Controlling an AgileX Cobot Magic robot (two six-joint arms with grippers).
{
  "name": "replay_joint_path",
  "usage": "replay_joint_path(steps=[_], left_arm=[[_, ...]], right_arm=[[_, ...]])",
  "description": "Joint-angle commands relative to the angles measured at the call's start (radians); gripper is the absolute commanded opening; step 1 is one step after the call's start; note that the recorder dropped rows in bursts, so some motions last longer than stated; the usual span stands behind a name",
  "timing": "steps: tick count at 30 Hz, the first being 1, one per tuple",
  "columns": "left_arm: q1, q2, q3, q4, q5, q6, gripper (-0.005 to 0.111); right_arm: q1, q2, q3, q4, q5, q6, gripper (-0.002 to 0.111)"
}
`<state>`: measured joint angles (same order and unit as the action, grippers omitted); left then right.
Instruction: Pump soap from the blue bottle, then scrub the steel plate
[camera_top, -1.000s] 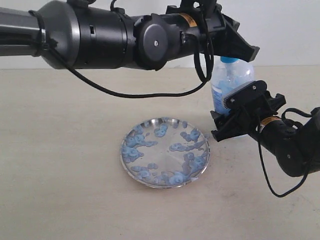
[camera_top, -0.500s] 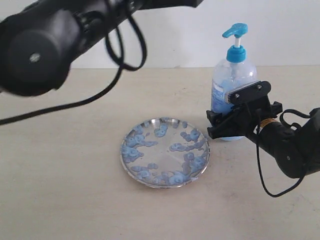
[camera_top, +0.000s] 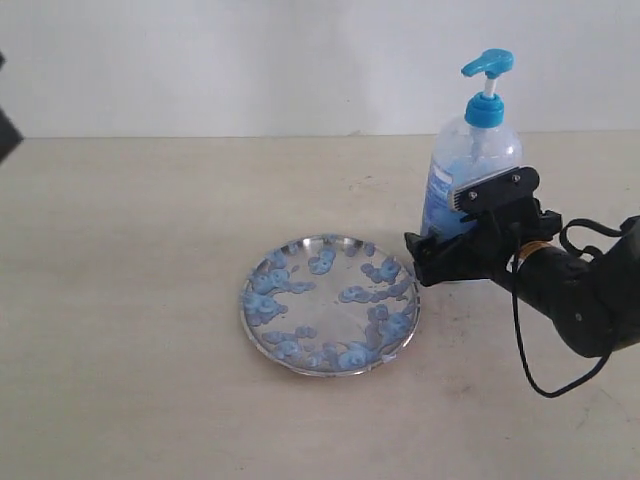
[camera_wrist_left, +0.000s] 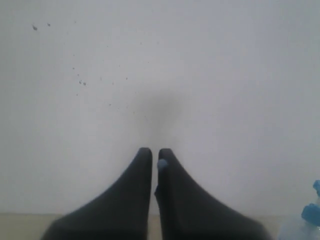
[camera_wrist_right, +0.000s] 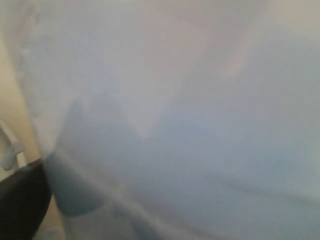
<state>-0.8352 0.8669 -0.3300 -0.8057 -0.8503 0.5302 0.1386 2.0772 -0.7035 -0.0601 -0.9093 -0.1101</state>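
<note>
The steel plate (camera_top: 246, 306) lies on the beige table (camera_top: 130, 250), curly blobs of soap (camera_top: 325, 262) scattered across it. Just beside the plate, on its right as I look, the blue bottle (camera_top: 470, 160) stands upright. The right gripper (camera_top: 455, 235) is open around the bottle's lower body. The left gripper (camera_wrist_left: 155, 152) faces a pale wall, its jaws pressed together, a pale blue speck on one tip.

A pale beige desk (camera_top: 120, 300) fills the lower frame. A plain white wall (camera_top: 250, 60) spans the top, softly lit.
</note>
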Motion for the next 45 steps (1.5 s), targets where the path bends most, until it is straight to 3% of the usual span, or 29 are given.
replay_joint_path(steps=[1,7,10,12,15,18,19,22,25,29,36,40,45], left_arm=[[-0.004,-0.191,0.030,-0.026,0.119,0.134,0.004],[-0.004,-0.401,0.030,-0.131,0.301,0.335,0.004],[-0.004,-0.476,0.030,-0.283,0.357,0.442,0.004],[-0.004,-0.519,0.034,-0.388,0.378,0.512,0.004],[-0.004,-0.564,0.037,-0.535,0.389,0.619,0.004],[-0.004,-0.575,0.034,-0.709,0.405,0.757,0.004],[-0.004,-0.564,0.025,-0.779,0.408,0.799,0.004],[-0.004,-0.513,-0.008,-0.939,0.410,0.928,0.004],[-0.004,-0.449,-0.046,-0.939,0.434,1.015,0.004],[-0.004,-0.366,-0.097,-0.939,0.523,1.059,0.004],[-0.004,-0.244,-0.124,-0.939,0.676,1.071,0.004],[-0.004,-0.169,-0.124,-0.939,0.674,1.015,0.004],[0.000,-0.015,-0.191,-0.939,0.586,0.873,0.004]], right_arm=[[0.000,-0.116,0.005,-0.034,0.143,0.023,0.105],[0.000,-0.494,0.005,-0.088,0.669,0.134,0.105],[0.000,-0.716,0.005,-0.080,0.923,0.189,0.104],[0.000,-0.886,0.002,-0.076,1.094,0.245,0.097],[0.000,-1.139,0.002,-0.076,1.367,0.257,0.065],[0.000,-1.419,0.005,-0.075,1.573,0.179,0.007],[0.000,-1.524,0.005,-0.074,1.597,0.157,0.001],[0.000,-1.811,0.009,-0.048,1.591,0.163,0.001],[0.000,-2.068,0.071,0.044,1.463,0.174,0.000],[0.001,-2.061,0.280,0.110,1.287,0.177,0.000],[0.001,-1.787,0.656,0.141,0.560,0.168,0.000],[0.001,-1.678,0.703,0.141,0.564,0.220,0.000],[0.001,-1.570,0.703,0.141,0.858,0.234,0.000]])
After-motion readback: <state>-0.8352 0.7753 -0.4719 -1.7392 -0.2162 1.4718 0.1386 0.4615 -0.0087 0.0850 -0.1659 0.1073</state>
